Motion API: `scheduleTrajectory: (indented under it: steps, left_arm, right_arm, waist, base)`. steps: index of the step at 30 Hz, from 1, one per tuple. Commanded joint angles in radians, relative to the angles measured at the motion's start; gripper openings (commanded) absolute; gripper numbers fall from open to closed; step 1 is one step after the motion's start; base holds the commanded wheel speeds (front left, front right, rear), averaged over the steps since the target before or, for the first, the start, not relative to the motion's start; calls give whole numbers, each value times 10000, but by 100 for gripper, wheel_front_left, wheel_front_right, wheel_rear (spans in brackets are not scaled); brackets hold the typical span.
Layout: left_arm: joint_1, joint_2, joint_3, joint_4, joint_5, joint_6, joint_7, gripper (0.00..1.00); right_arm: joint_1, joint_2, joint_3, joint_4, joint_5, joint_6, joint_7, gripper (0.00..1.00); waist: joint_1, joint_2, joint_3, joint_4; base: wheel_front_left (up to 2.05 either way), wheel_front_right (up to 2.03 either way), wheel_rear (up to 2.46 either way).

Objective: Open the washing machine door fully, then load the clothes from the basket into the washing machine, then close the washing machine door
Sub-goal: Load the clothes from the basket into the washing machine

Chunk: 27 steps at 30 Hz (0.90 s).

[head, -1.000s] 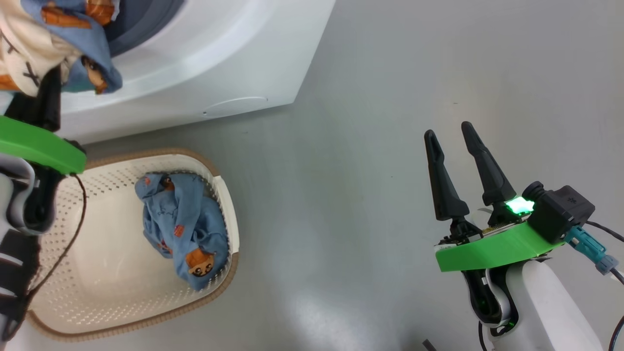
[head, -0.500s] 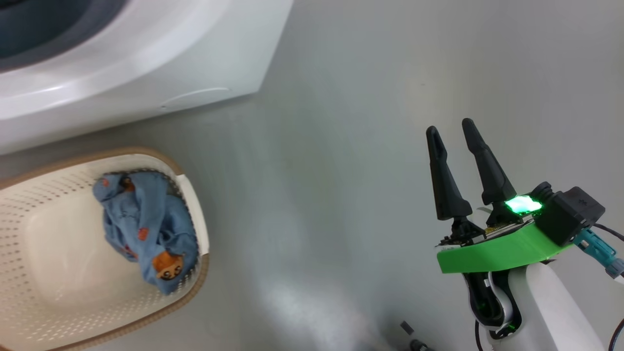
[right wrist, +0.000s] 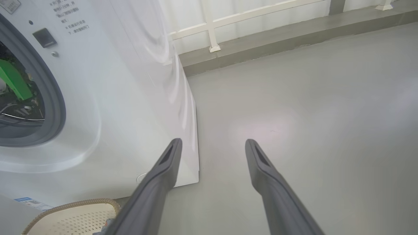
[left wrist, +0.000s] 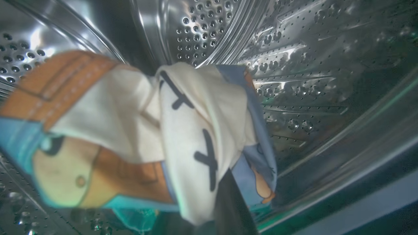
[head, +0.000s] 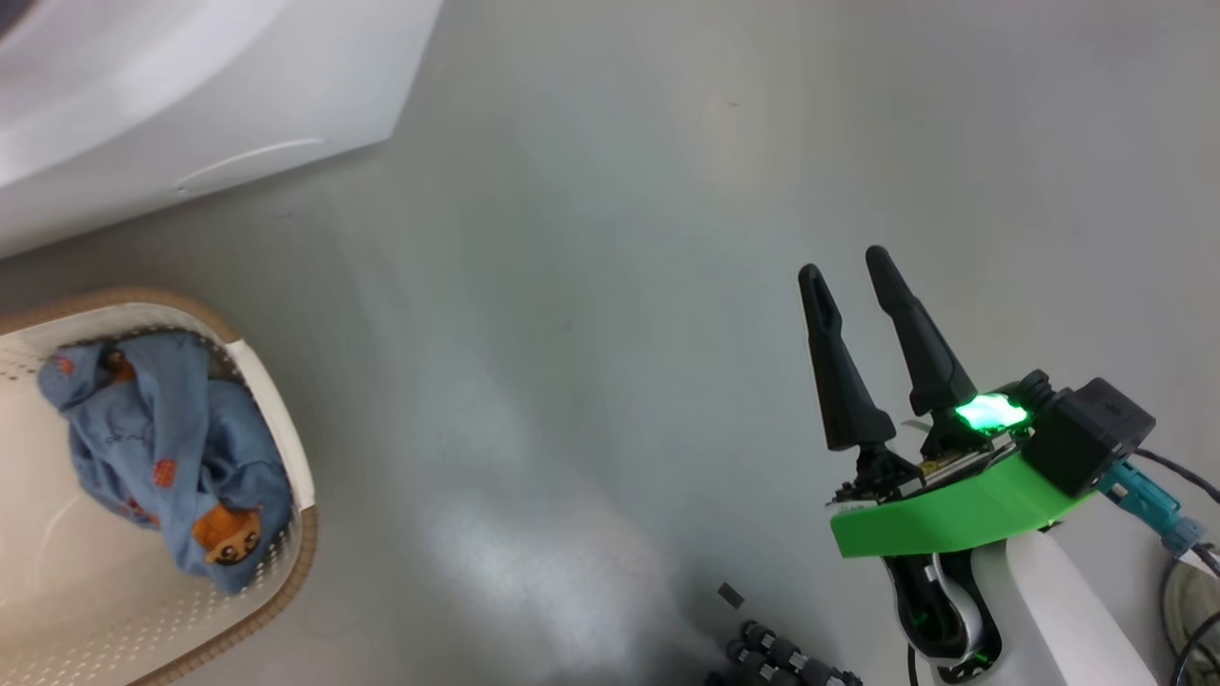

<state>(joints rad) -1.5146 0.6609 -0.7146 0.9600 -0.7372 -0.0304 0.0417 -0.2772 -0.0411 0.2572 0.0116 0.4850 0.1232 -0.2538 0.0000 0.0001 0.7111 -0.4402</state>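
Loading stage, partway through. In the right wrist view the washing machine [right wrist: 130, 81] sits at left of frame with its mouth uncovered inside the grey gasket [right wrist: 56, 107], so I judge the door-opening step done. The green collar of the left arm [right wrist: 13, 80] shows inside that mouth. Left wrist view looks into the steel drum [left wrist: 294, 65]: a garment [left wrist: 196, 130], cream lining outward with blue and orange-brown print, is bunched at centre frame right over the left pincer [left wrist: 228, 199]. One dark finger pokes out beneath the cloth at bottom centre; the gap between the fingers is hidden, so I cannot tell whether it is clamped on the cloth or has let go. So this piece is inside the drum but not clearly deposited. Head view, lower left: the basket [head: 272, 410] on the grey floor [head: 572, 286] holds one more blue bear-print piece [head: 162, 467], heaped against its right wall. Right pincer [head: 844, 264] at lower right, fingers parted, gripping nothing, well apart from the basket and its cloth. Left to do, by my reading: release in the drum, fetch the last piece, shut the door.
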Motion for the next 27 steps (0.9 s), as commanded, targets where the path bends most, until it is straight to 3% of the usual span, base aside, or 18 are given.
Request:
scheduleTrajectory:
  steps: [1,2,3,4,5,8,17,20,27]
  left_arm:
    - [-362,455,171,-97,90,9,71,0]
    - [-494,480,116,50,106,-47,341,0]
    - [-582,487,55,216,88,-110,715,16]
    - [-625,469,0,390,12,-219,1209,48]
    - [-648,423,-4,555,-139,-321,1732,100]
    - [-795,385,-69,722,-341,-508,2695,100]
    - [-157,-24,-27,739,-905,-785,2748,100]
    - [108,-72,-56,711,-864,-812,2133,100]
    - [1229,-473,-46,656,-676,-606,-455,100]
  right_arm:
    - [335,-91,192,-230,-10,75,-80,100]
    - [349,-91,194,-236,-9,75,-80,100]
    - [366,-91,192,-236,-9,75,-80,100]
    - [391,-91,192,-231,-13,75,-80,100]
    - [421,-91,186,-222,-23,75,-80,100]
    - [446,-91,168,-177,-29,75,-80,100]
    - [137,-91,76,95,-141,75,-80,100]
    - [88,-91,27,150,-201,75,-80,100]
    - [44,-91,-69,400,-310,75,-80,100]
  waist:
    - [0,-1,110,-128]
    - [0,-1,116,-157]
    - [0,-1,99,-176]
    - [0,-1,68,-188]
    - [0,-1,32,-184]
    - [0,-1,-22,-129]
    - [0,-1,-436,324]
    - [0,-1,-560,472]
    - [0,-1,-1173,868]
  base:
    - [0,0,0]
    - [0,0,0]
    - [0,0,0]
    - [0,0,0]
    - [0,0,0]
    - [0,0,0]
    - [0,0,0]
    - [0,0,0]
    - [0,0,0]
